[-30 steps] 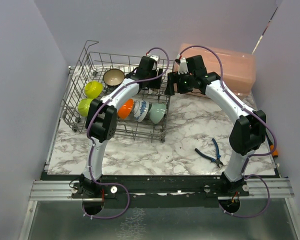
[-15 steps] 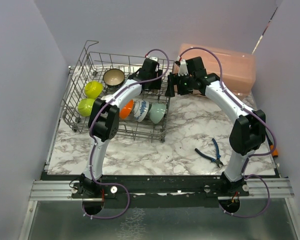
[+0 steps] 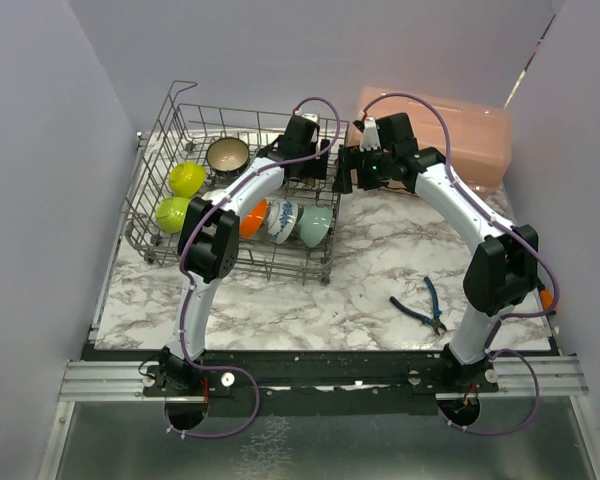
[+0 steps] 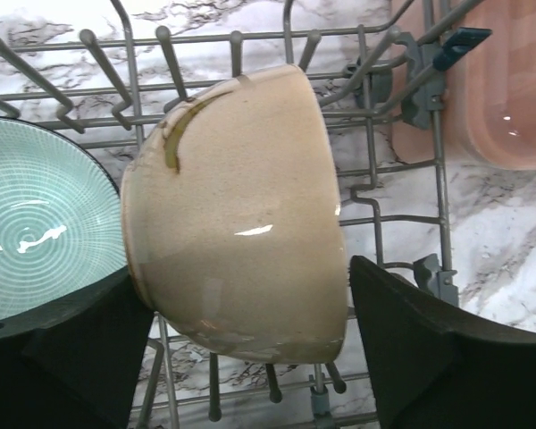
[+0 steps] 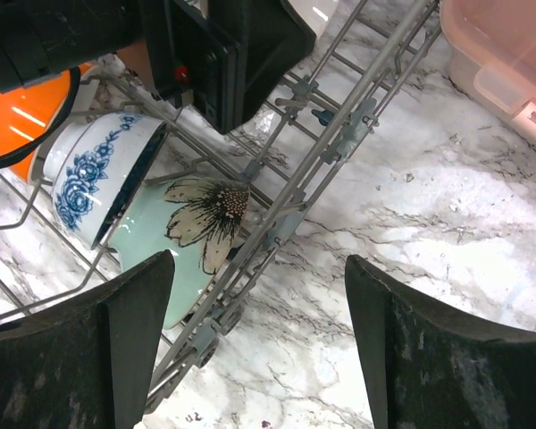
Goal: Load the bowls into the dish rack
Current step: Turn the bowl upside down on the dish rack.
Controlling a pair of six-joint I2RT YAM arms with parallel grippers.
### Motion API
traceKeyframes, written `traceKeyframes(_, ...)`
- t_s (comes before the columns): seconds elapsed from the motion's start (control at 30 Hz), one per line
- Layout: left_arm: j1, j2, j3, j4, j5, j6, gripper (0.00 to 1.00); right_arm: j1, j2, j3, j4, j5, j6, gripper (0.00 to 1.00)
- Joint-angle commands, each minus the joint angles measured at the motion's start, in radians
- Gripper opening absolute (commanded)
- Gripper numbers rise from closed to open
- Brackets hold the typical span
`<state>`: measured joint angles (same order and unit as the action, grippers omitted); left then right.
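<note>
The white-and-black left arm (image 3: 242, 190) arches forward and to the right, and its black two-finger left claw (image 4: 241, 277) points down with the jaws spread wide. The matching right arm (image 3: 460, 205) arches forward and leftward. Its right claw (image 5: 259, 261) is tilted down, gaping and empty, close beside the other.

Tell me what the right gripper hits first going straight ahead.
Probably the wire side wall of the dish rack, centred between the open jaws of the right gripper, with the flowered teal bowl just inside. Depth is uncertain.
</note>
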<state>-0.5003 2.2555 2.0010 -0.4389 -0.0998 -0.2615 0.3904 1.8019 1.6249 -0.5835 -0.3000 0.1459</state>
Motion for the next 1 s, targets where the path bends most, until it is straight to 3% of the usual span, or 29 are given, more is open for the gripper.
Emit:
traceKeyframes(0.0, -0.029, -0.022, 0.039, 0.014, 0.168, -0.009, 0.90, -0.008, -0.044, -0.017, 0.033, 0.005, 0.003, 0.81)
traceKeyframes(0.03, -0.028, -0.023, 0.042, 0.015, 0.182, -0.011, 0.94, -0.008, -0.045, -0.017, 0.033, 0.003, 0.003, 0.81)
traceKeyframes(0.27, -0.025, -0.035, 0.049, 0.027, 0.221, -0.041, 0.94, -0.011, -0.059, -0.025, 0.030, 0.007, 0.002, 0.81)
traceKeyframes(0.63, -0.024, -0.045, 0.031, 0.054, 0.277, -0.063, 0.84, -0.015, -0.070, -0.030, 0.031, 0.007, 0.000, 0.81)
traceKeyframes(0.97, -0.020, -0.094, 0.012, 0.062, 0.311, -0.090, 0.92, -0.016, -0.078, -0.030, 0.032, 0.003, -0.002, 0.81)
